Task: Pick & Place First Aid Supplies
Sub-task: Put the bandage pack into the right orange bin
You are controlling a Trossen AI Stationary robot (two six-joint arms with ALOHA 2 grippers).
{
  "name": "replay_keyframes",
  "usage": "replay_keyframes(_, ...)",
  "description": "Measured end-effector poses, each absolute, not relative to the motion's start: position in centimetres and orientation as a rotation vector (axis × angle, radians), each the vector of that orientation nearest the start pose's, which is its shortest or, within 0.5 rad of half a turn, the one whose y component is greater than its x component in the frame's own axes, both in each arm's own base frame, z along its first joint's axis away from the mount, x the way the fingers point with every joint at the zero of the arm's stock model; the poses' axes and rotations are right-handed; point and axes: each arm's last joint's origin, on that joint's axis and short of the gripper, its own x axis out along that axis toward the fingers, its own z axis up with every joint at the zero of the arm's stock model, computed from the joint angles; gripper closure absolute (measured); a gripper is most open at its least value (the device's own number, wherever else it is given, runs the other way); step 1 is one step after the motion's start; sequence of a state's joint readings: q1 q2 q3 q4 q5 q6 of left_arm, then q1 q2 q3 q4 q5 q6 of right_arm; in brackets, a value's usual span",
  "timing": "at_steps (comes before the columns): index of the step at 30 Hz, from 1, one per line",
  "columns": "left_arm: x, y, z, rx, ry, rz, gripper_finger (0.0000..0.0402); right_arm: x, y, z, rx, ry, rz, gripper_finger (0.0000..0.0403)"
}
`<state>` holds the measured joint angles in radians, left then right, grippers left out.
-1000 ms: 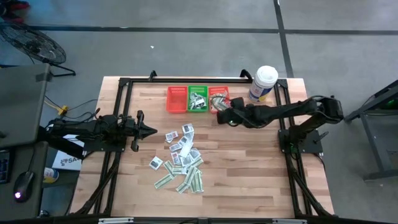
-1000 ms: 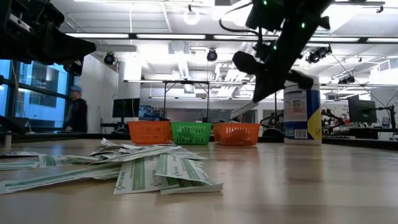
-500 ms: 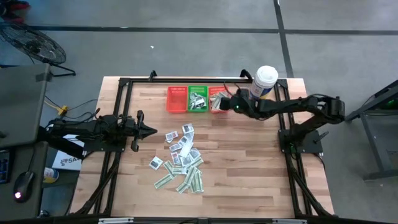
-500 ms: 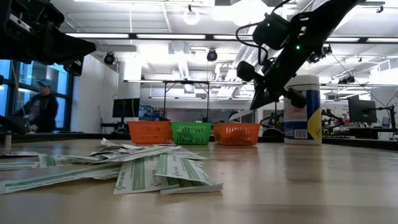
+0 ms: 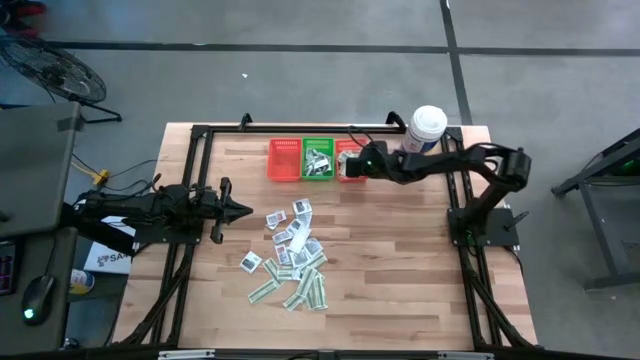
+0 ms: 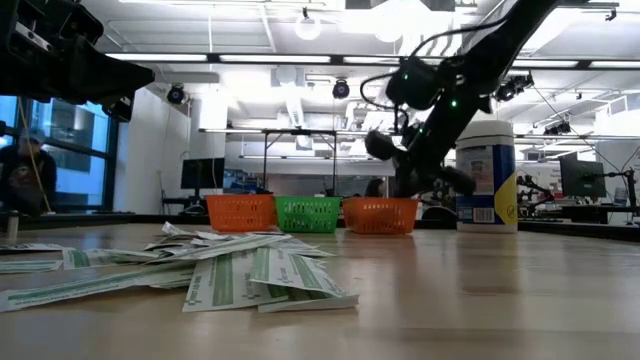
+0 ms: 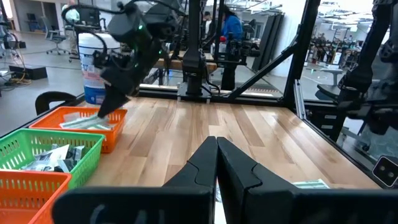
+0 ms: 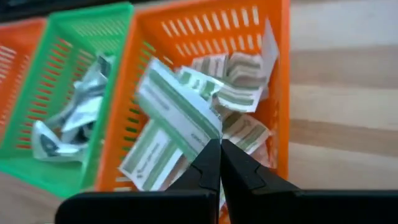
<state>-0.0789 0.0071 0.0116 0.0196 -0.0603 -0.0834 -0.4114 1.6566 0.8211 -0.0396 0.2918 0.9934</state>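
Green-and-white strip [image 8: 177,115] pinched in my closed right gripper [image 8: 219,149] over the red basket [image 8: 283,93]; I'd release low, inside the rim. Left gripper [image 7: 216,163] waits, closed and empty.

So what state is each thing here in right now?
Right end effector: shut on a green-and-white strip, over the right orange basket.
Left end effector: shut, empty.
Green basket: holds packets.
Left orange basket: looks empty.
Packet pile: loose on table.
White tub: upright.

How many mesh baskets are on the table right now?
3, side by side along the far edge: a red basket at the left end, a green basket in the middle, another red basket nearest the white tub.
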Motion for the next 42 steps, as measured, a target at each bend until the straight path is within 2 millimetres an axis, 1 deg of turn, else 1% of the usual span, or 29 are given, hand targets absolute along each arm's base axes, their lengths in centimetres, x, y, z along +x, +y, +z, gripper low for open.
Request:
replay_keyframes(4, 9.7, -0.6, 16.9, -0.085, -0.024, -0.02, 0.04, 28.4, -13.5, 14.3, 0.935, 0.53, -1.045, 0.0403)
replay_keyframes(9, 9.7, -0.6, 16.9, -0.085, -0.024, -0.02, 0.04, 28.5, -13.5, 14.5, 0.899, 0.533, -1.02, 0.0403)
replay_keyframes(15, 9.7, -0.6, 16.9, -0.085, -0.023, -0.02, 0.04, 28.9, -13.6, 14.9, 0.86, 0.533, -0.935, 0.0395)
replay_keyframes(19, 9.7, -0.6, 16.9, -0.085, -0.023, -0.02, 0.04, 28.9, -13.6, 14.9, 0.845, 0.548, -0.926, 0.0367)
replay_keyframes(24, 9.7, -0.6, 16.9, -0.085, -0.023, -0.02, 0.04, 28.7, -13.7, 14.8, 0.835, 0.547, -0.966, 0.0322)
replay_keyframes(28, 9.7, -0.6, 16.9, -0.085, -0.023, -0.019, 0.04, 28.6, -13.8, 15.3, 0.838, 0.531, -0.968, 0.0293)
replay_keyframes(31, 9.7, -0.6, 16.9, -0.085, -0.023, -0.02, 0.04, 28.3, -13.9, 15.8, 0.821, 0.523, -0.962, 0.0281)
replay_keyframes(35, 9.7, -0.6, 16.9, -0.085, -0.024, -0.019, 0.04, 27.7, -14.0, 16.6, 0.796, 0.518, -1.001, 0.0277)
replay_keyframes(37, 9.7, -0.6, 16.9, -0.085, -0.024, -0.019, 0.04, 27.7, -13.9, 17.2, 0.763, 0.512, -0.984, 0.0278)
replay_keyframes(39, 9.7, -0.6, 16.9, -0.085, -0.024, -0.02, 0.04, 27.8, -13.9, 17.8, 0.712, 0.511, -0.92, 0.0281)
replay_keyframes(42, 9.7, -0.6, 16.9, -0.085, -0.024, -0.02, 0.04, 28.2, -13.8, 18.1, 0.604, 0.539, -0.784, 0.0294)
